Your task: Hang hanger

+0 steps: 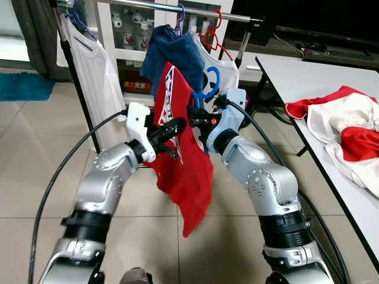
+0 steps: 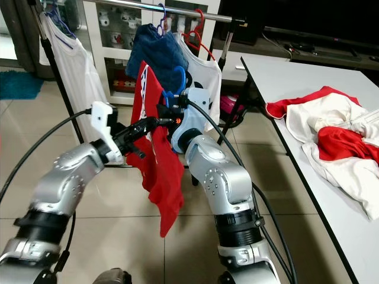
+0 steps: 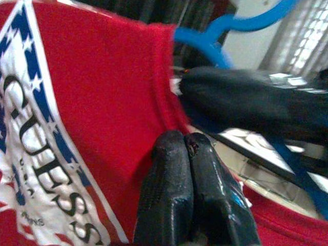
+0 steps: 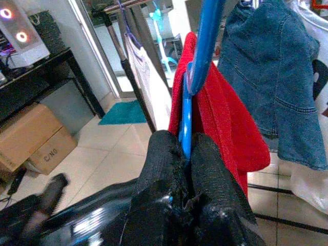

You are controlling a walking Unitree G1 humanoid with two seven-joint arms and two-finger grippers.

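Below the metal clothes rail (image 1: 195, 10), right hand (image 4: 185, 148) is clamping a blue plastic hanger (image 1: 208, 87). Left hand (image 3: 185, 146), fingers together, is pressing against its red printed T-shirt (image 1: 183, 171).

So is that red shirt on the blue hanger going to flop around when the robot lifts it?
Probably. The red shirt hangs in loose folds below the blue hanger, so it looks limp and may sway. The hanger looks stiff, and the right gripper clamps it, which should give firm control.

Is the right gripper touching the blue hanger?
Touching. The right wrist view shows the right gripper with its fingers closed on the blue hanger, whose bar runs down between them, the red shirt draped on it.
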